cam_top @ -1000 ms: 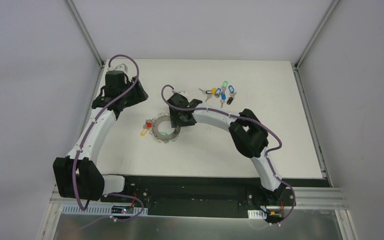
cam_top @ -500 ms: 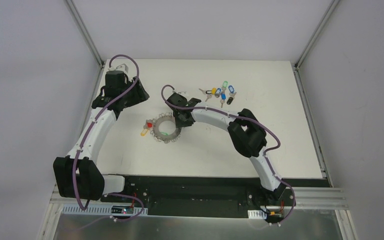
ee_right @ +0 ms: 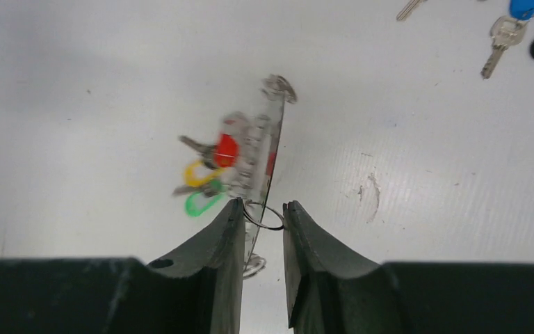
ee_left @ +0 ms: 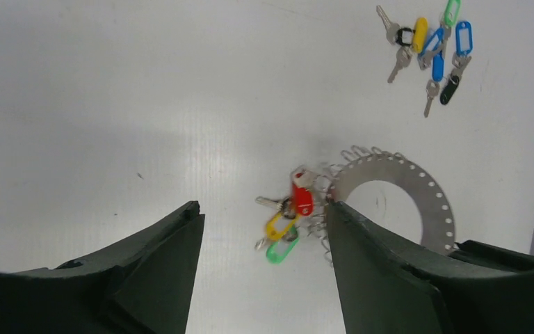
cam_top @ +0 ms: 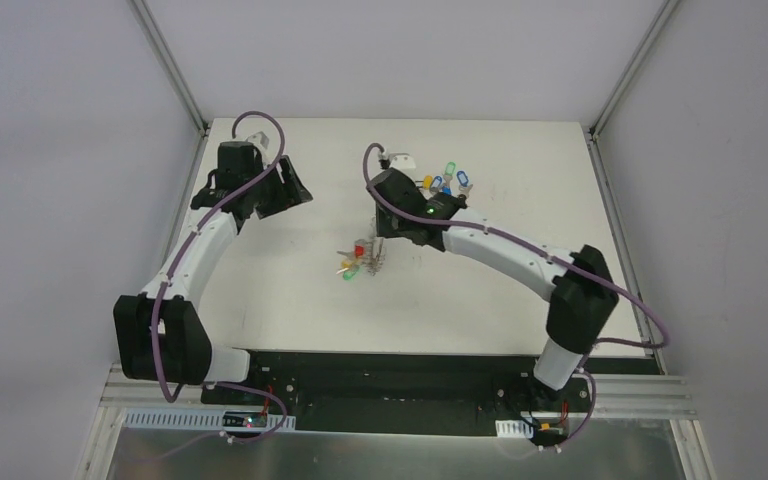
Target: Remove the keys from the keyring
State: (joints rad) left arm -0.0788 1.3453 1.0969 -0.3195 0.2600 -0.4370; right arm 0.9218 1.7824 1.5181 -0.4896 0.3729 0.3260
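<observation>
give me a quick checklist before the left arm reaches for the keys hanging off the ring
1. Right gripper hold on keyring: ok, clamped edge-on, upright.
2. Left gripper open: ok, jaws wide apart.
3. Red-tagged key and yellow-tagged key reachable: ok, hanging on the ring's side facing the left gripper.
4. Which loop holds each key: cannot tell, blurred.
5. Loose keys out of the way: ok, lying well apart from the ring.
</observation>
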